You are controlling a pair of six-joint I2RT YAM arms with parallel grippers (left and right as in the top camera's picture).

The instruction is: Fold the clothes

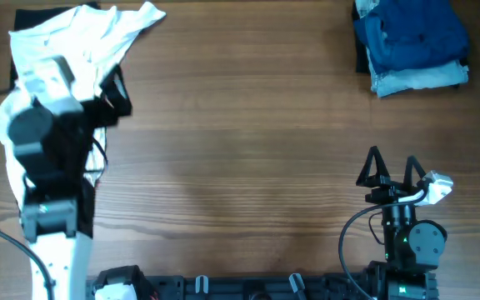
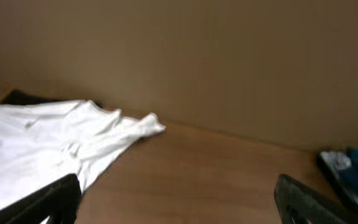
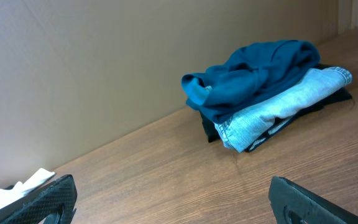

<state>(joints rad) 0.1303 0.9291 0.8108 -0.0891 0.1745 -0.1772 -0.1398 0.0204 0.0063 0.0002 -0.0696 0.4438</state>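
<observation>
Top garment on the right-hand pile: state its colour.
The top garment is dark teal blue, lying over light-blue denim. The right wrist view shows it best.

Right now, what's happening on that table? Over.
Left gripper open beside the white shirt; right gripper open, empty. Shirt crumpled, unfolded. Blue clothes pile in far corner, nothing in the way.
</observation>
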